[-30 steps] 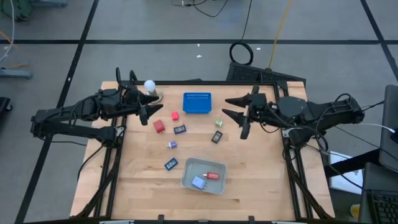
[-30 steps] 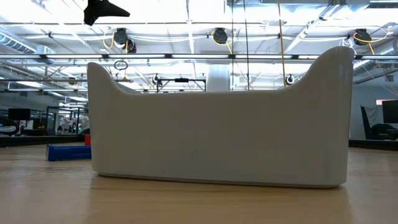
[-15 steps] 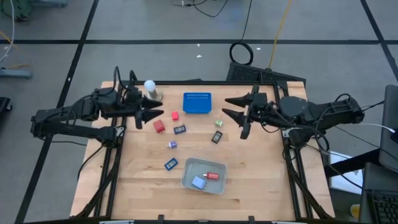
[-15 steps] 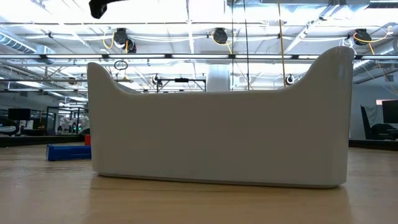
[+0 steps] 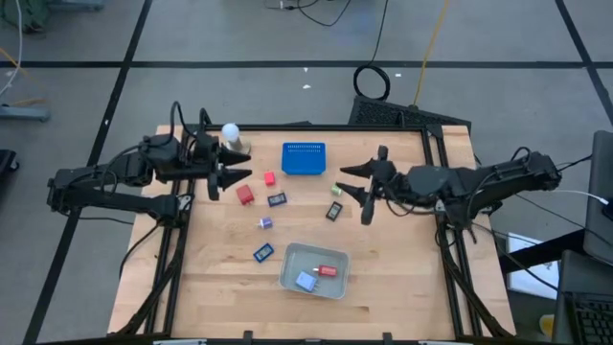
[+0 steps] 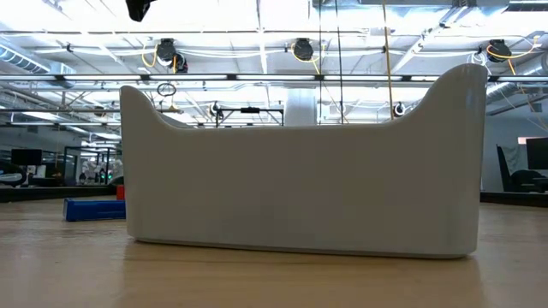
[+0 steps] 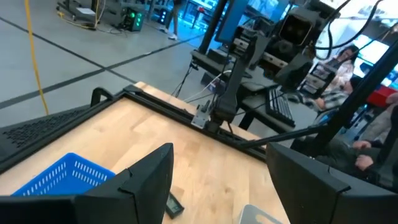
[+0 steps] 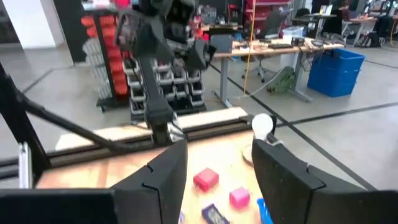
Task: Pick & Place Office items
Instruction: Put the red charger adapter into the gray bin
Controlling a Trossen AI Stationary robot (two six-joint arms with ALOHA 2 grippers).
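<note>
Both arms hovering, nothing grabbed.

Seven tiny blocky office pieces (image 5: 246,195) lie loose on the wooden table (image 5: 402,268), two more sit in the one grey tray (image 5: 290,274). Left gripper (image 5: 233,175) and right gripper (image 5: 351,181) both part open, holding zip. One blue perforated basket (image 5: 304,158), one white ball (image 5: 230,132). Can't read any writing.

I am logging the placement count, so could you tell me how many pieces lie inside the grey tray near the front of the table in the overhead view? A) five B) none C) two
C: in the high view the grey tray holds two pieces, a red piece and a pale blue piece.
</note>
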